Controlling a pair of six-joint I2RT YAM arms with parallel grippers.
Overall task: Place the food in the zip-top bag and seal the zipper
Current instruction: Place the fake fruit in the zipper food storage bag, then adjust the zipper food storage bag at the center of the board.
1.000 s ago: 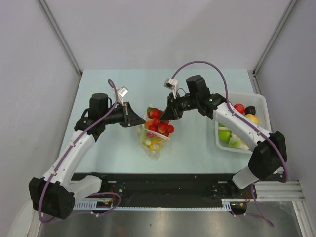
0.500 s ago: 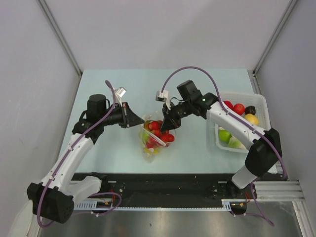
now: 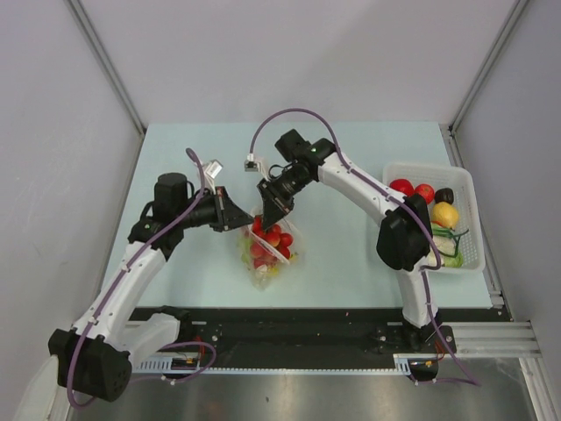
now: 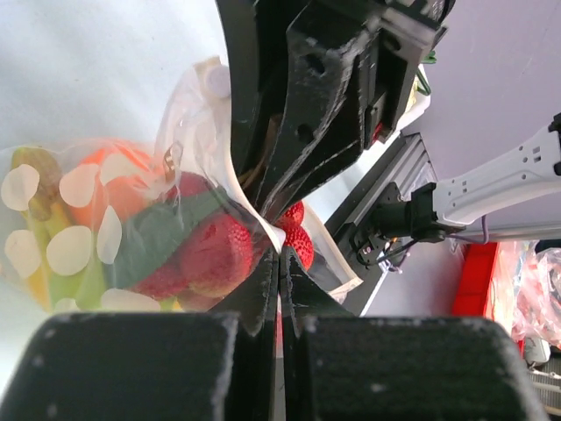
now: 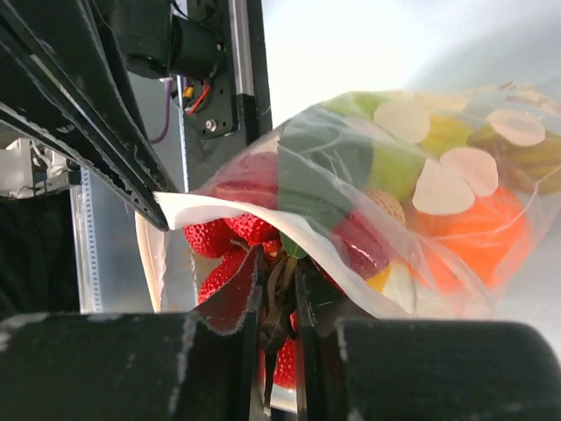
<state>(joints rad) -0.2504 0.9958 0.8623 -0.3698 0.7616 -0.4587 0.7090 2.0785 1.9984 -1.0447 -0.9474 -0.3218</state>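
At frame centre the zip-top bag rested on the tabletop, the left tool pinched tight on its zipper, the right tool gripping strawberries inside its mouth.

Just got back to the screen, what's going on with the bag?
The left hand pinches the zip-top bag's white mouth strip, holding it open. The right hand grips a bunch of toy strawberries at the mouth, partly inside. Other food already lies in the bag; more sits in the white basket.
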